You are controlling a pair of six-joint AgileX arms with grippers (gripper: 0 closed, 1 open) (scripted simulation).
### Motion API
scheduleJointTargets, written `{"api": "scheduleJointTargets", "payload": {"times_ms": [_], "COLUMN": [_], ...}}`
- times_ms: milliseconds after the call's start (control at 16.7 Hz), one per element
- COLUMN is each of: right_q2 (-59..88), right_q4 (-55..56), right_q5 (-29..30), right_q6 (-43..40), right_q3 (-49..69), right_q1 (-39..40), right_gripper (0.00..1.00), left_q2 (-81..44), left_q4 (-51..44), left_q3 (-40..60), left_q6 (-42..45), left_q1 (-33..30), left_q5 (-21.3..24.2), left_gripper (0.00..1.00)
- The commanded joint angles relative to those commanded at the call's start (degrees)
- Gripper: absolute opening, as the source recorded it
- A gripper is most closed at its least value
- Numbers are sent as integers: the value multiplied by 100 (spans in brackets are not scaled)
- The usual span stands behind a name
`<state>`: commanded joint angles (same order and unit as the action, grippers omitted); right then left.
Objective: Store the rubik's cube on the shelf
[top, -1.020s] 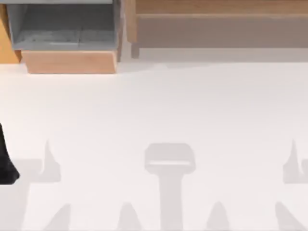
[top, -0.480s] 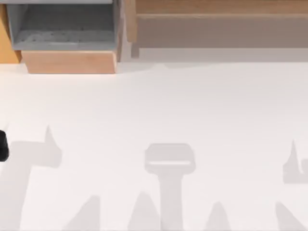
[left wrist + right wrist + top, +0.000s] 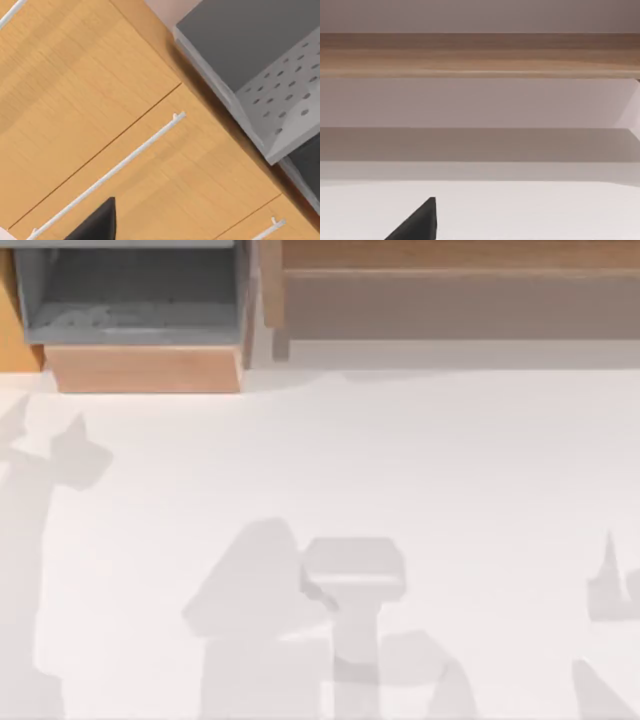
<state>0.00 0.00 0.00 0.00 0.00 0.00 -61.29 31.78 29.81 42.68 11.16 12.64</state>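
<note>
The white counter (image 3: 420, 470) lay bare across its middle, crossed by soft grey shadows along the near edge and up the left side. At the far left stood a wooden box (image 3: 145, 368) with a grey-lined compartment (image 3: 130, 295); just right of it, along the far edge, ran the shelf (image 3: 450, 255), a long light-brown ledge above an open, shadowed gap. In the left wrist view, pale wooden cabinet fronts (image 3: 100, 100) with thin white bar handles (image 3: 107, 172) sat beside a grey perforated panel (image 3: 280, 95). A dark fingertip (image 3: 97, 222) of the left tool jutted in at that view's edge, and one of the right tool (image 3: 417, 222) likewise, facing the shelf. Whether either tool was apart or together could not be told.
</note>
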Motion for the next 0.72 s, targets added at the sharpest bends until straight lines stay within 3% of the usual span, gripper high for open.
{"api": "scheduleJointTargets", "payload": {"times_ms": [420,720], "right_q2": [0,0], "right_q4": [0,0], "right_q5": [0,0], "right_q6": [0,0], "right_q3": [0,0], "right_q1": [0,0], "right_gripper": [100,100], "left_q2": [-3915,-6014], "left_q4": [2010,3082], "left_q3": [1873,2876], "left_q6": [2707,4163], "left_q1": [744,1126], "left_q5": [785,1211], "left_gripper": [100,100]}}
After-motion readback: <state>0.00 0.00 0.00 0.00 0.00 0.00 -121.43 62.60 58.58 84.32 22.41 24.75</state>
